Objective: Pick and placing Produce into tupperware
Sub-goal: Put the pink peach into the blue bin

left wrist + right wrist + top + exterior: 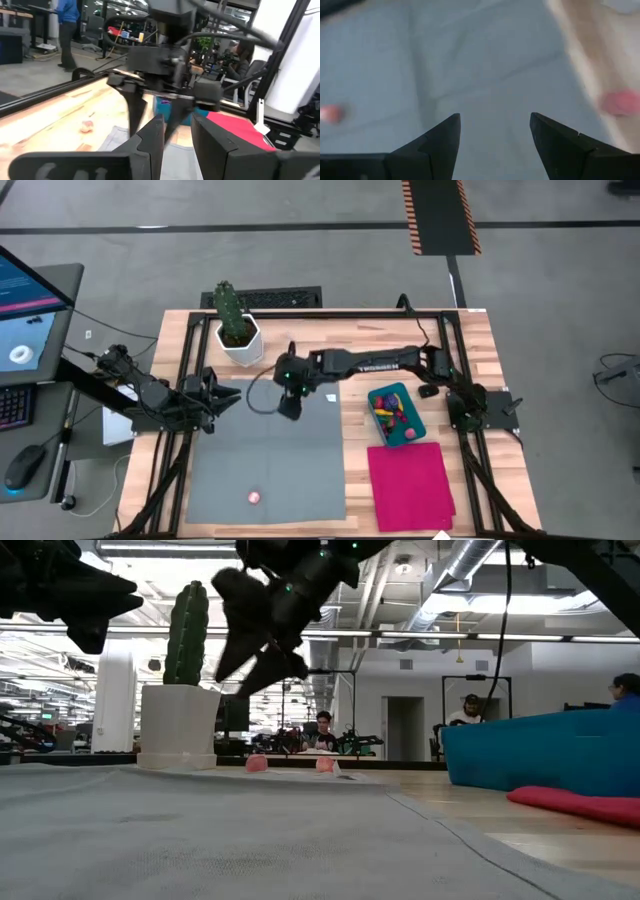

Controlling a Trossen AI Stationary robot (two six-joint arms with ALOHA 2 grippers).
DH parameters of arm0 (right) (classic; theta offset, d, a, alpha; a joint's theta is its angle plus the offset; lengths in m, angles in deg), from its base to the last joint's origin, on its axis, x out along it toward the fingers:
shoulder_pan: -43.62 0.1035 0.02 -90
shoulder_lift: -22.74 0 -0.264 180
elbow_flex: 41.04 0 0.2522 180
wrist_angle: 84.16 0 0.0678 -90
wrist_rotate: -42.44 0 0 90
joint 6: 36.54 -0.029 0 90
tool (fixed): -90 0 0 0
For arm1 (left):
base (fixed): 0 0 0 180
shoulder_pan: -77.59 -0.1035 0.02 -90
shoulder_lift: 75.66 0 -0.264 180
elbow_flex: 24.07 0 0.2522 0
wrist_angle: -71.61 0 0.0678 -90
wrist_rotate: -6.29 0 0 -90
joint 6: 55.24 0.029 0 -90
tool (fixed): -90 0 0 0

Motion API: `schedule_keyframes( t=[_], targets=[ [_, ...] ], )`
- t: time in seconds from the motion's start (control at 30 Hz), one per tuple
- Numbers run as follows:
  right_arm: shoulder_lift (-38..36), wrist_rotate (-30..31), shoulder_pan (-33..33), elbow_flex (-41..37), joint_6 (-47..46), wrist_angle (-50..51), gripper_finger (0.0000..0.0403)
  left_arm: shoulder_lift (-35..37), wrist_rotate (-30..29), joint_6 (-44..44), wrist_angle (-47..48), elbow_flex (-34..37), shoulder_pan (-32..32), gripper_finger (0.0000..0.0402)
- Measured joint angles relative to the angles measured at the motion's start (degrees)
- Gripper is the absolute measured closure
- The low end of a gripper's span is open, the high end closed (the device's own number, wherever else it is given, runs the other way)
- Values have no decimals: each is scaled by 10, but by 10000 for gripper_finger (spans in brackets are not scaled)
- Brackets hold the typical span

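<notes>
A pink toy fruit (255, 498) lies alone at the near edge of the grey mat (230, 470), well apart from the teal tupperware (414, 416) and on the far side of the mat from it. The magenta cloth (411, 485) lies on the wooden bench (500, 360) just in front of the tupperware, its far edge touching or nearly touching the tub. The tupperware itself sits just off the mat's right edge and holds a heap of small produce (392, 412) in red, yellow and pink, with one pink piece (409, 438) at its near end. The right hand (288, 408) hangs above the mat's far edge, to the left of the tupperware, its two dark fingers (435, 145) spread wide with nothing between them; in its wrist view only grey mat shows in the gap, with a blurred pink piece (330, 113) on the mat and another (620, 101) on the bare wood beside it. The left hand (228, 401) waits at the mat's far left corner, farther still from the tupperware, its fingers (150, 137) parted by a narrow gap and holding nothing. Beyond the mat, well left of the tupperware, a green cactus (230, 308) stands upright in a white pot (240, 345)
</notes>
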Motion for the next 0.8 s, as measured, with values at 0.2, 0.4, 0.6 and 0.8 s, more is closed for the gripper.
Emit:
schedule_keyframes(
  t=[0.2,0.4,0.6,0.8],
  targets=[
    [-1,15,-19,-11,-18,11,138,0,-25,1,0,0,0,315],
    [0,-10,-31,-37,-6,-12,138,0,1,-4,-22,0,0,315],
    [0,-78,-67,-72,-51,-95,138,0,9,2,-64,0,0,315],
    [3,-63,-53,-94,-94,-94,138,0,-11,2,-65,0,0,315]
  ],
)
